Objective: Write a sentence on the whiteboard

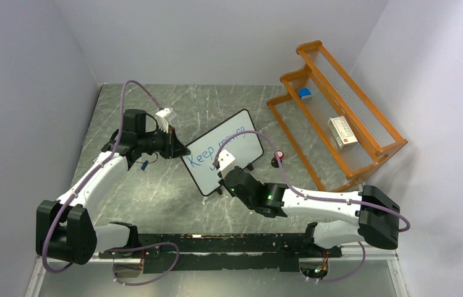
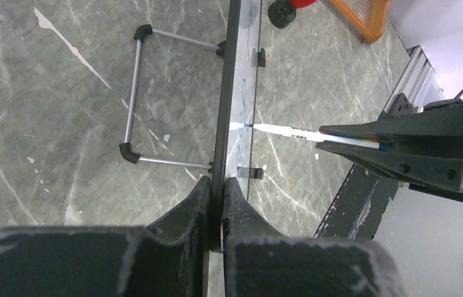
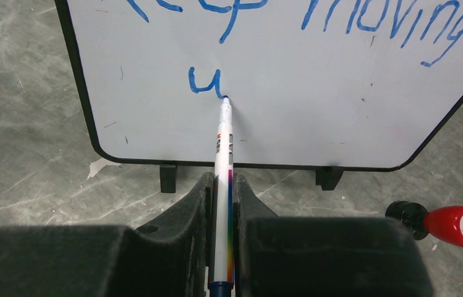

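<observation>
The whiteboard point(image 3: 315, 93) stands in the middle of the grey marbled table point(image 1: 154, 192), leaning on a wire prop point(image 2: 131, 93). The left gripper point(image 2: 216, 185) pinches its thin black frame at one edge, most likely to brace the light board against the push of writing. The right gripper point(image 3: 222, 182) is clamped on a slim white marker point(image 3: 223, 142) with a rainbow-striped barrel, its blue tip touching the glossy white face at the end of a "u", so the sentence point(image 3: 232, 21) reads "Keep moving" plus 1 letter of line 2.
</observation>
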